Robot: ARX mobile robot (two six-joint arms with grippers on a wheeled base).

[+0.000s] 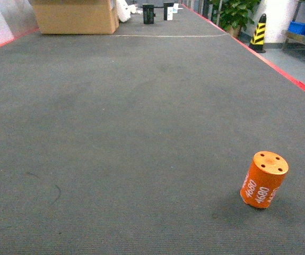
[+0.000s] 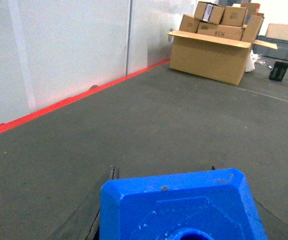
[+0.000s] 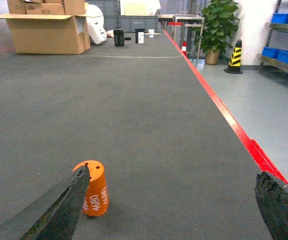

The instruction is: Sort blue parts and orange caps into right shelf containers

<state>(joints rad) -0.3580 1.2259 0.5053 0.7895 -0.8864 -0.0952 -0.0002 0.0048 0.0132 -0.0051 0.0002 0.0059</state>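
Orange cap (image 3: pixel 93 188) is standing upright beside the right claw's (image 3: pixel 171 210) spread fingers; a careless approach risks toppling it while the left claw (image 2: pixel 179 220) is pinching a blue part (image 2: pixel 181 207).

The head camera looks forward and slantwise down along the grey floor (image 1: pixel 115 133), with the orange cap (image 1: pixel 264 179) near its lower right. The right wrist camera sits low, close to the floor, facing the same way between its fingers (image 3: pixel 58 210); it shares that cap (image 3: pixel 94 189), the cardboard box (image 3: pixel 46 32), the striped cone (image 3: pixel 236 56) and the blue crates (image 3: pixel 284 52). The left wrist camera, also low, looks over a blue part (image 2: pixel 179 207) towards the left wall (image 2: pixel 73 50) and the boxes (image 2: pixel 214 50).
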